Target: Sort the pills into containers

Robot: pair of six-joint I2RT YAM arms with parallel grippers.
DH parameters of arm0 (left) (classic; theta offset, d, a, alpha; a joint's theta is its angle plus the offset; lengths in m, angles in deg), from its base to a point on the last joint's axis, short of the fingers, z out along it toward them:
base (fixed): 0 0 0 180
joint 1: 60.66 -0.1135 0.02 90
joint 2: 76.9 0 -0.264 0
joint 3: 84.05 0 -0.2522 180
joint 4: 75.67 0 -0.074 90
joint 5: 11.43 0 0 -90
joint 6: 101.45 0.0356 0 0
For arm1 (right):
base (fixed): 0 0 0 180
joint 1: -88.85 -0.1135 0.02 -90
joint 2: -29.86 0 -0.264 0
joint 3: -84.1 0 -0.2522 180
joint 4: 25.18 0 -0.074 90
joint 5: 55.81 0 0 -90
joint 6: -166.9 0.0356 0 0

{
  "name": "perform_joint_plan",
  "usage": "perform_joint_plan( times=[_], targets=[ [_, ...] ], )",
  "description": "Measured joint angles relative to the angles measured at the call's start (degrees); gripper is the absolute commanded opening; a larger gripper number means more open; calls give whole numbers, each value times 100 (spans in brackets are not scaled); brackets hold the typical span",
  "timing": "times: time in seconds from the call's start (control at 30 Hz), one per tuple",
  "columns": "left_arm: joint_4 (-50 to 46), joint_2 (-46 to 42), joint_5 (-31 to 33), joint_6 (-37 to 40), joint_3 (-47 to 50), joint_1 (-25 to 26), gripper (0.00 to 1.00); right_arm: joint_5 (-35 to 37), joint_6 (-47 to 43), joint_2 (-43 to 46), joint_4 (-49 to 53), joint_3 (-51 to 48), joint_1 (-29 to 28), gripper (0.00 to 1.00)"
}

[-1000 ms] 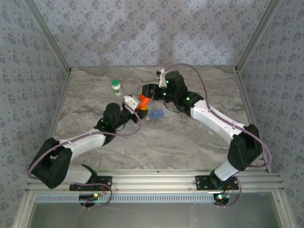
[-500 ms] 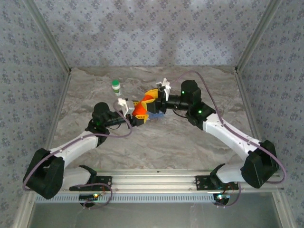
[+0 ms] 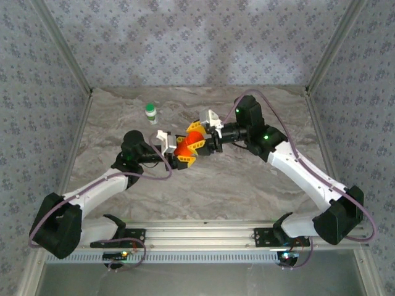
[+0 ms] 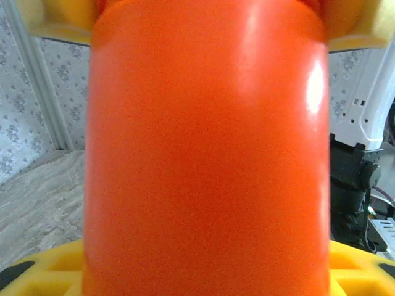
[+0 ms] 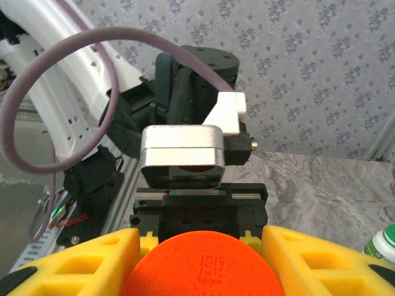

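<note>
An orange bottle (image 3: 187, 148) hangs roughly upright above the table middle, held from both sides. My left gripper (image 3: 179, 155) is shut on its body, which is the broad orange surface (image 4: 207, 154) in the left wrist view between the yellow fingers (image 4: 49, 271). My right gripper (image 3: 202, 139) is shut on the bottle's round end (image 5: 200, 268), with a yellow finger (image 5: 77, 265) on each side of it. The blue pill box is hidden from view.
A white bottle with a green cap (image 3: 151, 112) stands upright at the back left, also seen as the bottle (image 5: 384, 243) at the right wrist view's edge. Patterned walls and metal posts (image 3: 68, 55) enclose the marbled table (image 3: 247, 185).
The bottle went from tilted to roughly upright between both grippers. The right gripper closed on its end. The blue pill box seen a second ago is now covered.
</note>
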Motion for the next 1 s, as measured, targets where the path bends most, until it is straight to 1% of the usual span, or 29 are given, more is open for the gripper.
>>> perform_joint_plan(
  times=[0.07,0.13,0.33,0.5,0.63,0.73,0.8,0.9,1.0],
  targets=[
    [-122,0,-28,44,-28,24,0,-90,-212,-28,245,87,33,28],
    [-199,0,-24,72,-37,39,0,-120,-345,-68,446,166,52,41],
    [-382,-4,0,160,-37,50,0,-125,-411,-118,608,181,83,58],
    [-450,-7,136,247,-37,50,0,-234,-225,-205,728,181,140,77],
    [-481,-7,216,269,-37,50,0,-293,-42,-243,778,181,229,86],
    [-501,-7,289,275,-37,50,0,-310,46,-243,791,181,273,90],
    [-514,-7,354,295,-37,50,0,-278,114,-240,785,181,291,96],
    [-533,-7,520,326,-37,50,0,-144,372,-129,527,28,369,97],
    [-533,-4,870,354,-37,50,0,203,907,114,133,-179,579,98]
  ],
)
